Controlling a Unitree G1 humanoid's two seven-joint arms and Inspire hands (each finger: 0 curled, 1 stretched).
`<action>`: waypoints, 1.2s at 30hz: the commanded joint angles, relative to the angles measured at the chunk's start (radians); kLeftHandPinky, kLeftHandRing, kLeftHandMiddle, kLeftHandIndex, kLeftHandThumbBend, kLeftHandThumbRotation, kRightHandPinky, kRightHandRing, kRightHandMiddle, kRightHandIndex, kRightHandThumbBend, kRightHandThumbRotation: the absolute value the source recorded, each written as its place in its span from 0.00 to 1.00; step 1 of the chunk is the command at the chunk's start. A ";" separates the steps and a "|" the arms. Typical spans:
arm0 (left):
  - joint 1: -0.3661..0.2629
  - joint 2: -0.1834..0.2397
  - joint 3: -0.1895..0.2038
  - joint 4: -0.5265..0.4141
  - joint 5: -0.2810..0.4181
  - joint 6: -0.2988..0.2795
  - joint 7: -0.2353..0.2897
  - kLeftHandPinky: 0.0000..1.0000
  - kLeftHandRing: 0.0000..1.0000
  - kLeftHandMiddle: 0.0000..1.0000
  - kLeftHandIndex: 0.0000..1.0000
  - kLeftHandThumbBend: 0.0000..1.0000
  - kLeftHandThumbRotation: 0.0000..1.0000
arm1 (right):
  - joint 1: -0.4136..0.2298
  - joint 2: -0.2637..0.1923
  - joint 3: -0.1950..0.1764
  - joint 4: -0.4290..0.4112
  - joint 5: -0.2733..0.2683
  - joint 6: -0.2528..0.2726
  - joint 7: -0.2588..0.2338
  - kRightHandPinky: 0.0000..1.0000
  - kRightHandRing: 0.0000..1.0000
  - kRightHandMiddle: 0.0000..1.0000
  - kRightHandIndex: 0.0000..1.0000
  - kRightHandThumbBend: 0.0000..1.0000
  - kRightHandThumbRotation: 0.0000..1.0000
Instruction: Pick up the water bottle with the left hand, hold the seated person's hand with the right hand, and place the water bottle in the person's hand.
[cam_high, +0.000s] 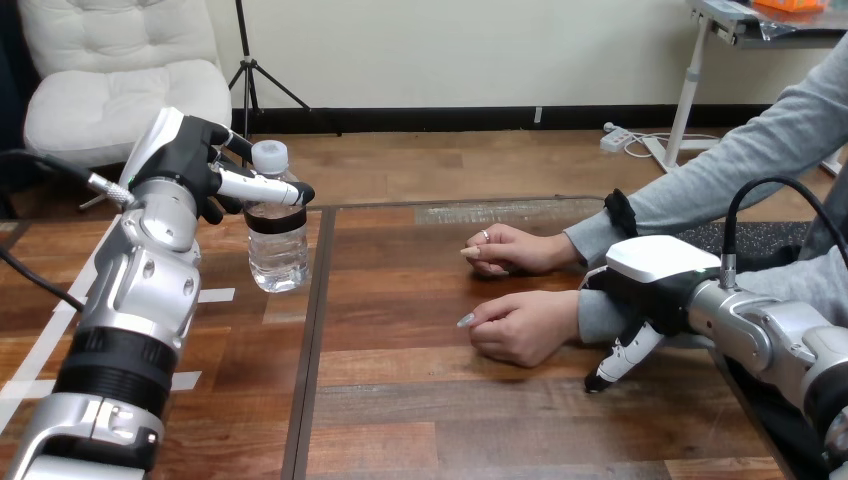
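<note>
One small water bottle (277, 255) is in the robot's left hand (205, 165), over the left part of the table (420, 420). Whether its bottom touches the wood or hangs just above it, I cannot tell. The fingers (262, 187) are curled round the neck, under the white cap (269, 155) and above the dark label (275, 217).

I judge that the bottle is light, of thin clear plastic that gives under pressure and is smooth, so it may slip or swing from such a high hold. A hold on the label band would be steadier.

The left arm is raised and reaches forward, with the hand's back turned up. The right hand (650, 275) lies over the grey sleeve (600, 315), at the wrist of the person's nearer hand (520, 328), which rests loosely closed on the table. Whether the right hand clasps that wrist, I cannot tell. The person's farther hand (515, 250) rests just behind.
</note>
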 joint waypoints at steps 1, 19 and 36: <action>-0.051 0.031 -0.004 -0.071 0.017 -0.023 0.006 0.22 0.29 0.37 0.50 0.65 0.00 | -0.086 0.027 0.006 0.004 -0.002 0.004 -0.012 0.60 0.73 0.77 0.78 1.00 0.36; -0.050 0.028 -0.001 -0.076 0.017 -0.013 0.008 0.26 0.33 0.40 0.49 0.65 0.00 | -0.084 0.025 -0.008 0.004 0.017 -0.005 -0.007 0.55 0.66 0.71 0.72 0.90 0.25; -0.048 0.027 0.007 -0.077 0.008 -0.014 0.006 0.22 0.28 0.36 0.48 0.65 0.00 | -0.082 0.017 -0.012 0.002 0.023 -0.023 -0.017 0.57 0.61 0.64 0.67 0.65 0.25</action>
